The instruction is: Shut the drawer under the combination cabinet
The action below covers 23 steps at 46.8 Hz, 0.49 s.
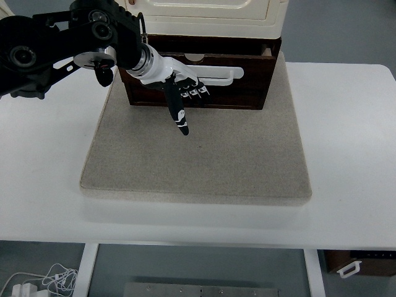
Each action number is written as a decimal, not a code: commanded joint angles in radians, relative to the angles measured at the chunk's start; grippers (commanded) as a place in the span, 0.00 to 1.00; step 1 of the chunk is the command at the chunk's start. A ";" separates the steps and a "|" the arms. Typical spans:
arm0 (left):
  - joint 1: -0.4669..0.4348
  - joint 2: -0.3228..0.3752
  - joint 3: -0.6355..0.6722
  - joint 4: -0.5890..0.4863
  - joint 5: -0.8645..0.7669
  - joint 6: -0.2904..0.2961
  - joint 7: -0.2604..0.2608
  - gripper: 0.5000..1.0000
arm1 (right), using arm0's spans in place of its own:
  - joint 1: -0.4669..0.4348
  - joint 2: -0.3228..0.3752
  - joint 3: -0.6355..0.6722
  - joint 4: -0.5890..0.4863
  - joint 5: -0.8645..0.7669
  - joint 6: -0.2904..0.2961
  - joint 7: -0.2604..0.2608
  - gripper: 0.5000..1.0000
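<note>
**Robot hand presses against dark wooden drawer at back of white table**

A white table (346, 154) fills most of the scene, with a grey-blue floor showing beyond its far edge and beneath its near one. A beige felt-like mat (204, 161) lies across the middle of the table. Under the table's near edge, white cables (43, 281) trail on the floor at lower left, and a brown box with a white handle (359, 263) sits at lower right.

At the far side of the mat stands the combination cabinet (204, 12), its upper part cream-coloured with rounded edges. Beneath it is the dark brown wooden drawer (247, 86), fitted with a white bar handle (223, 75) across its front. A narrow strip of the drawer's pale interior shows along the top, so it stands only slightly out from the cabinet.

The black left arm reaches in from the left edge. Its left hand (179, 93), white at the wrist and black at the fingertips, rests against the drawer front below the handle, four fingers bent against the wood and one black digit pointing down toward the mat. It grips nothing.

No legible writing or brand marks can be made out.
</note>
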 commanded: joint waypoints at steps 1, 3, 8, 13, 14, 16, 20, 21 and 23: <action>0.000 0.000 0.000 0.007 0.000 0.000 0.000 0.99 | 0.000 0.000 0.000 0.000 0.000 0.000 0.000 0.90; 0.000 0.000 -0.001 0.010 0.004 0.000 0.000 0.99 | 0.000 0.000 0.000 0.000 0.000 0.000 0.000 0.90; 0.002 -0.001 -0.003 0.028 0.012 0.000 0.000 0.99 | 0.000 0.000 0.000 0.000 0.000 0.000 0.000 0.90; 0.000 -0.002 -0.003 0.037 0.012 0.000 0.000 0.99 | 0.000 0.000 0.000 0.000 0.000 -0.001 0.000 0.90; 0.000 -0.002 -0.003 0.040 0.011 0.000 0.000 0.99 | 0.000 0.000 0.000 0.000 0.000 0.000 0.000 0.90; 0.000 -0.002 -0.004 0.048 0.011 0.000 0.000 0.99 | 0.000 0.000 0.000 0.000 0.000 0.000 0.000 0.90; 0.000 -0.002 -0.004 0.060 0.012 0.000 0.000 0.98 | 0.000 0.000 0.000 0.000 0.000 0.000 0.000 0.90; 0.000 -0.002 -0.004 0.063 0.012 0.000 0.000 0.98 | 0.000 0.000 0.000 0.000 0.000 0.000 0.000 0.90; 0.000 -0.002 -0.009 0.072 0.017 -0.001 0.000 0.98 | 0.001 0.000 0.000 0.000 0.000 0.000 0.000 0.90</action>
